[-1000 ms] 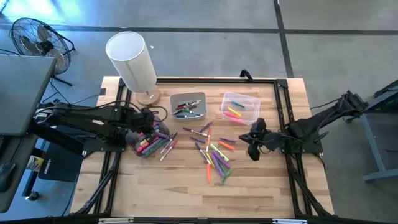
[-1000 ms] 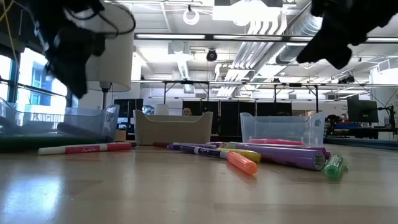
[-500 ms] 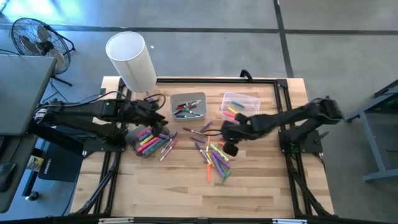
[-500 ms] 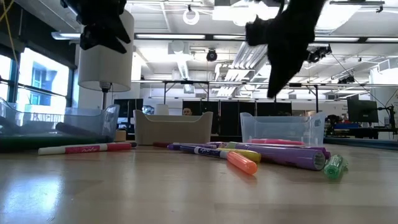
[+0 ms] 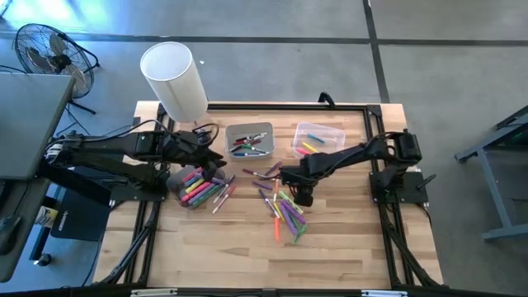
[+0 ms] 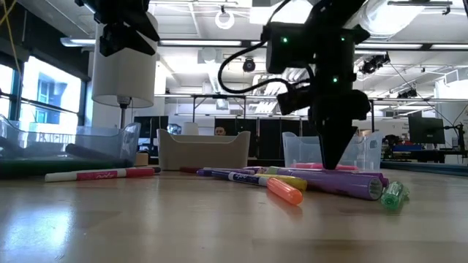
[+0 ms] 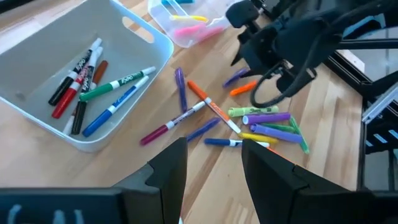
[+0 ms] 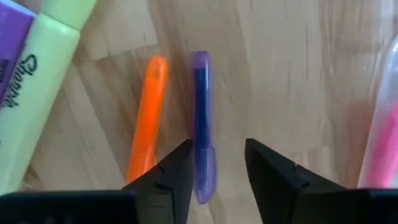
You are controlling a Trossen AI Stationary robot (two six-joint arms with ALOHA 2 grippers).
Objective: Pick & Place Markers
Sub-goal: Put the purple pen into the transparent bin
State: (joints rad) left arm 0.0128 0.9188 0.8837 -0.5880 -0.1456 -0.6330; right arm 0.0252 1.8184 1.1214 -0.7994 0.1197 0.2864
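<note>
Between right gripper fingers: purple marker.

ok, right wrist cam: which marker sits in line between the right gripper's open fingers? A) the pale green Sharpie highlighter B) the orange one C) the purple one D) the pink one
C: the purple marker runs lengthwise into the gap of the right gripper, whose fingers stand apart, while the orange marker lies beside it, outside the gap.

Wooden table with black frame rails. Grey bin and clear bin side by side toward the back; another clear bin at left. White lamp. Floor fan.
</note>
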